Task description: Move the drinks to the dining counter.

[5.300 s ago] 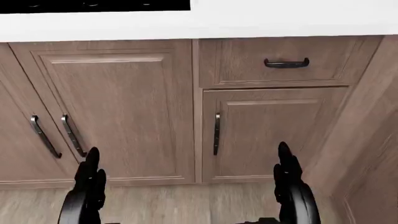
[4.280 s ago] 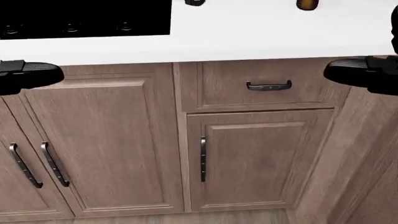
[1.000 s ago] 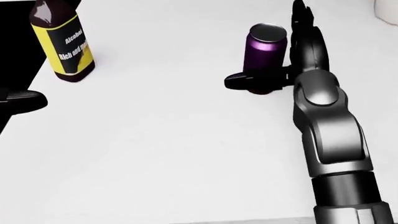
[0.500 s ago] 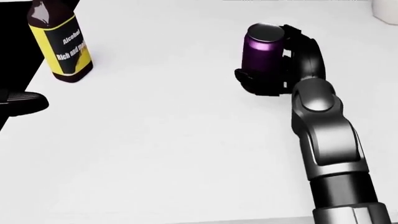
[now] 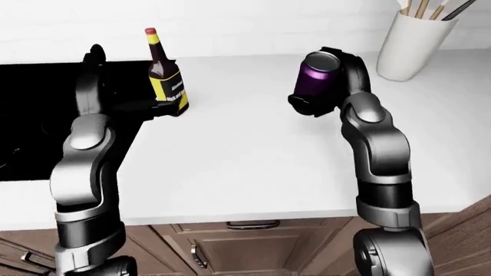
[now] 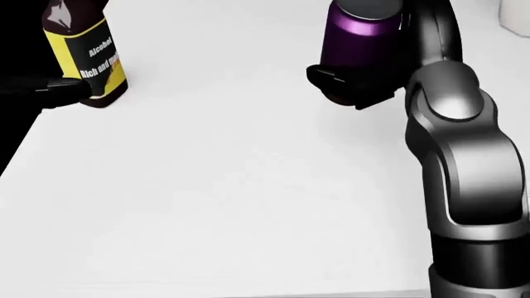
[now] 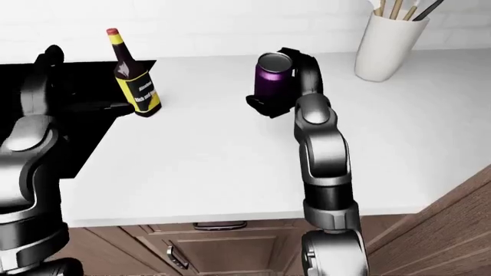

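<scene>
At the top of the head view, my right robot hand [image 6: 365, 77] has its fingers closed round the purple can [image 5: 315, 80], gripping it at mid-body with one finger hooked under the lower edge. The left-eye view suggests the can is tilted slightly and well clear of the white tabletop [image 5: 253, 155]. I judge the can to be light and stiff but thin-walled, with a smooth, slick skin. A firm wrap round the middle is the right hold, since squeezing harder could dent it and a loose grip could let it slide. If it is full, the liquid will shift as I walk, so I'd keep it upright.

My left robot hand [image 5: 149, 106] is just beside the bottle [image 5: 165, 80], fingers spread and reaching toward its lower body near the yellow label. I can't tell whether they touch it yet, and they have not closed. The bottle stands upright at the tabletop's left edge, next to the black stove [image 5: 30, 115]. It looks like dark glass, so I'd expect it to be heavier than the can, rigid, breakable and top-heavy with that long neck. I'd take it low on the labelled body, not the neck.

A white utensil holder [image 5: 410, 43] stands well apart, at the upper right.
</scene>
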You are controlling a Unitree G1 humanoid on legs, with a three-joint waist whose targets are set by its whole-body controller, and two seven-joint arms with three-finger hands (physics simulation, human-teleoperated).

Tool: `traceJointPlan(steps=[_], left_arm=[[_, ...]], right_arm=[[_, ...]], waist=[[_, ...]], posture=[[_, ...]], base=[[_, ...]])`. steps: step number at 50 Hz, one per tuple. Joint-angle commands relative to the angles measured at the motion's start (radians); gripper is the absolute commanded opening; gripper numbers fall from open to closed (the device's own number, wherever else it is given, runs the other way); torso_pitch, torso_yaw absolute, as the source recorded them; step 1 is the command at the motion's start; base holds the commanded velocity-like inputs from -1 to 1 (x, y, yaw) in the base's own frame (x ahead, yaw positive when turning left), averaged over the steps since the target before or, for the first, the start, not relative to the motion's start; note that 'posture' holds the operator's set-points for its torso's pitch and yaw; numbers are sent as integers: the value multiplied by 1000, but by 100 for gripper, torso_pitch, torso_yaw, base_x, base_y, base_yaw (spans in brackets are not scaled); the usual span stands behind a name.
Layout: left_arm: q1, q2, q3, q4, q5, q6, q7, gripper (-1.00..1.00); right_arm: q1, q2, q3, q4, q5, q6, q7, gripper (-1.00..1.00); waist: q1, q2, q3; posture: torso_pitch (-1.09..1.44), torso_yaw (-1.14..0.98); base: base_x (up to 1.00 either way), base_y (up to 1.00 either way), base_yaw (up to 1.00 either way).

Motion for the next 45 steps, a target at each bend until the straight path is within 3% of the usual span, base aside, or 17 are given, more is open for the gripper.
traceJointPlan(steps=[1,12,25,35,45], left_arm=[[-30,6,-5,-34,20,-48,7,100],[-71,-42,-45,145,112,-181,19,100],[-219,-78,-78,504,102,-364,114,100],[-315,-68,-87,775,110,-514,206,100],[-411,-72,-97,993,110,-617,239,100]], right_arm=[[-34,-8,-7,-47,-2,-17,-6,-100],[-39,7,3,-84,-9,10,-6,-100],[-34,11,2,-68,-2,-8,-13,-100],[-37,9,0,-57,1,-18,-16,-100],[-36,11,2,-64,1,-13,-17,-100]], waist=[[0,4,-29],[0,1,-30],[2,-5,-36],[0,-4,-39],[1,-6,-40]], posture=[[0,0],[0,0],[0,0],[0,0],[0,0]], base=[[0,0,0],[0,0,0],[0,0,0],[0,0,0],[0,0,0]])
